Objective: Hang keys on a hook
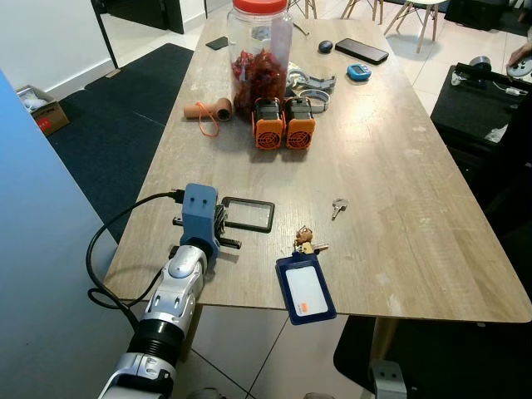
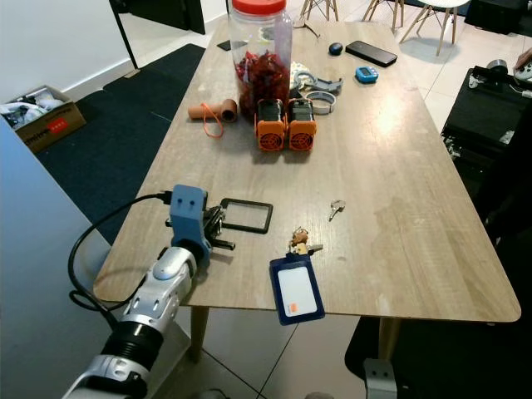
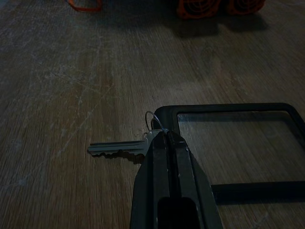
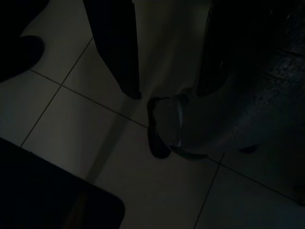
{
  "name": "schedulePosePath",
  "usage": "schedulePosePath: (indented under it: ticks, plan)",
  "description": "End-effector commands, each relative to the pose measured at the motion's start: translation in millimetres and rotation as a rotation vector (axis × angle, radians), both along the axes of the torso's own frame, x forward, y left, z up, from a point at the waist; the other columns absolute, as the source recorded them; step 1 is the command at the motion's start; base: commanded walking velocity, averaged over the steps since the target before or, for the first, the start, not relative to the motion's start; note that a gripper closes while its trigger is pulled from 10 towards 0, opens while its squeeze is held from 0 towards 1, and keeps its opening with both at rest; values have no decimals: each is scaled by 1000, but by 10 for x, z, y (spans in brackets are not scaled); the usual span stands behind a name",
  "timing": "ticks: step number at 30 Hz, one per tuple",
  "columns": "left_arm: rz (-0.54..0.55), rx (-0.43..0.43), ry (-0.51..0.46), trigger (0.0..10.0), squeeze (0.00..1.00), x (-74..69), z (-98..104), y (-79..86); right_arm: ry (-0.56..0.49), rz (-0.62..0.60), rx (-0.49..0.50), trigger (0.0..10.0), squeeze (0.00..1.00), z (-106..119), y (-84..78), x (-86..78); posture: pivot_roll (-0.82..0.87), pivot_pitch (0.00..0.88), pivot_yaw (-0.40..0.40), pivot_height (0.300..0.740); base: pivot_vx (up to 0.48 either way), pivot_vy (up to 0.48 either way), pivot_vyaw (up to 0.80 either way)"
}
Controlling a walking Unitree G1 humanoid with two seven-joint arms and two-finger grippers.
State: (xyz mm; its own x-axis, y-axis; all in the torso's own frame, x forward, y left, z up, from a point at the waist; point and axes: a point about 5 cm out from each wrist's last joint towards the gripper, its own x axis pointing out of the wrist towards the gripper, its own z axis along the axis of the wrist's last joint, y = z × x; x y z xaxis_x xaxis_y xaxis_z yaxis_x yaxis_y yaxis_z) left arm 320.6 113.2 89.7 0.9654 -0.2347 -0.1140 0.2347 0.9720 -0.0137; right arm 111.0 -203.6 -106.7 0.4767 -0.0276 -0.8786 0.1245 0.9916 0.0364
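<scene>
Your left gripper (image 3: 167, 138) is clenched on the key (image 3: 119, 148) at its head, low on the table (image 1: 399, 166) beside the black frame (image 1: 248, 214). Lift straight up, bringing that frame up with the key.

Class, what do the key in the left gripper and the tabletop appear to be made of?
Key: likely metal, dull silver sheen, toothed edge, thin wire ring; pinched by the left gripper. Tabletop: wood or wood-look laminate, matte, pale grain streaks and scuffs.
</scene>
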Motion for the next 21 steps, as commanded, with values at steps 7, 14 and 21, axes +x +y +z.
schedulePosePath:
  ticks: [7,14,21]
  plan:
    - [5,-48,10,0,0,-4,-54,45,-4,-2,15,10000,0,-9,48,-16,31,63,21,740,0,0,0]
    - [-134,-320,-172,0,0,11,307,22,-7,-3,12,10000,0,-6,37,-14,34,69,20,740,0,0,0]
    - [-274,-333,-273,1255,0,-44,479,29,-7,-2,14,10000,0,-6,40,-13,39,74,20,740,0,0,0]
